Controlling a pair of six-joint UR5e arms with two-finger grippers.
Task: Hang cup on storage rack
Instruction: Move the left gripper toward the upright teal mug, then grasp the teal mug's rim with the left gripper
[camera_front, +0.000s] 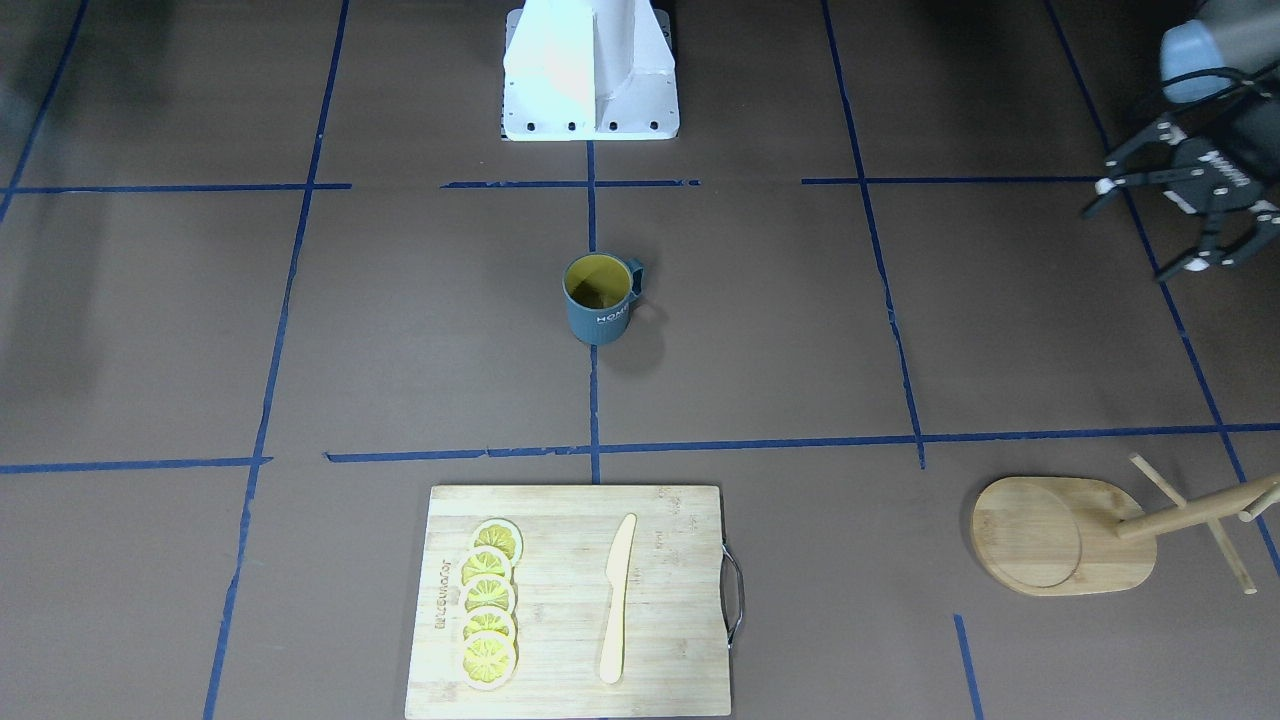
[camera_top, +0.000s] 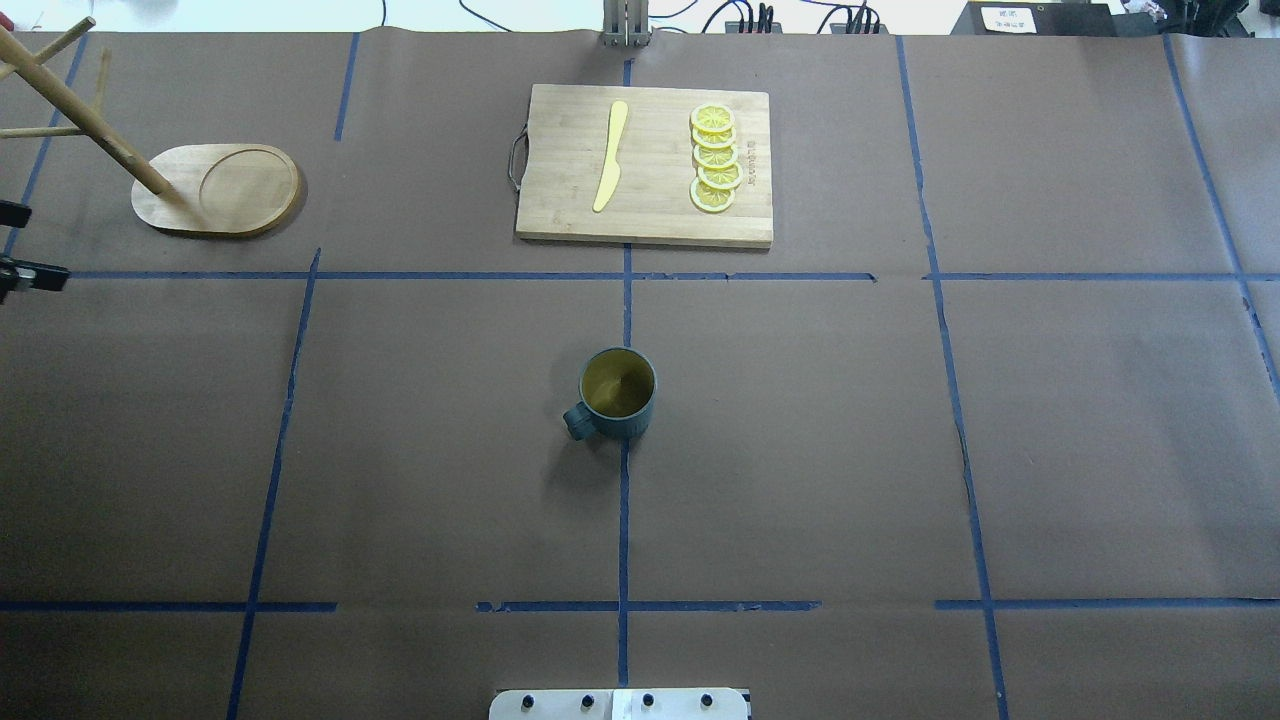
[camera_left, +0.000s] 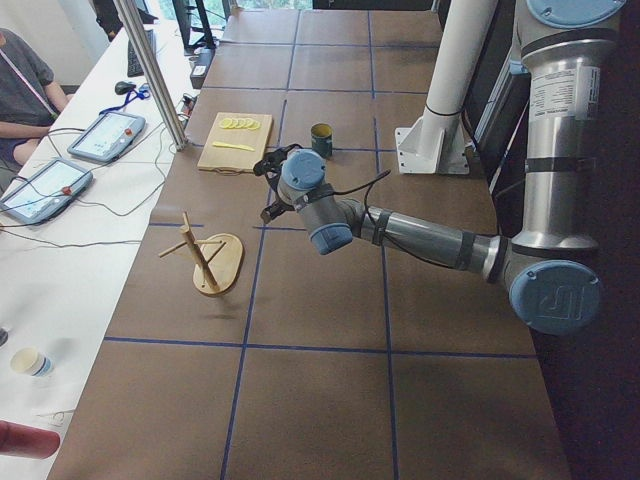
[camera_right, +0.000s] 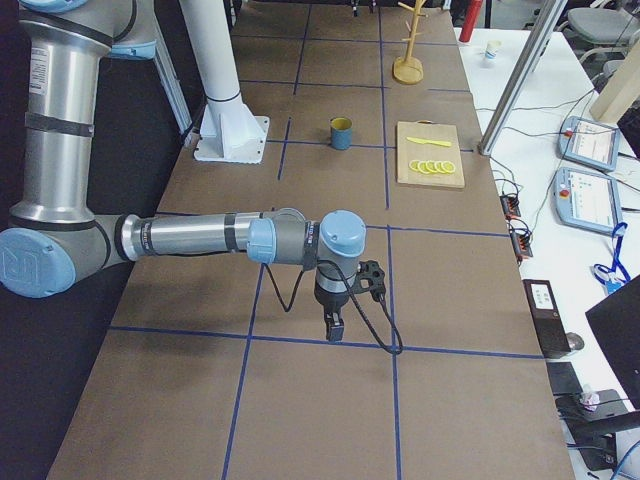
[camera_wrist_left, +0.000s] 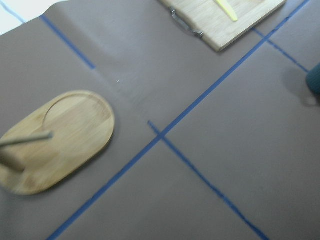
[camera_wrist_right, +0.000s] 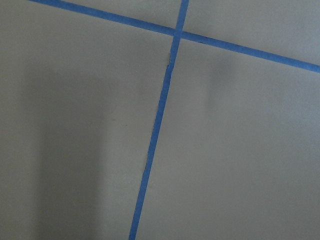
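Note:
The cup, dark blue-grey with a yellow inside, stands upright at the table's middle, handle toward the robot's left. A sliver of the cup shows at the left wrist view's right edge. The storage rack, a light wooden mug tree on an oval base, stands at the far left. My left gripper hangs open and empty above the table's left side, well apart from cup and rack. My right gripper shows only in the exterior right view, low over the right end; it is open.
A wooden cutting board with lemon slices and a pale knife lies at the table's far middle. The white robot base stands at the near edge. Tablets sit on a side table, with a seated person beside it.

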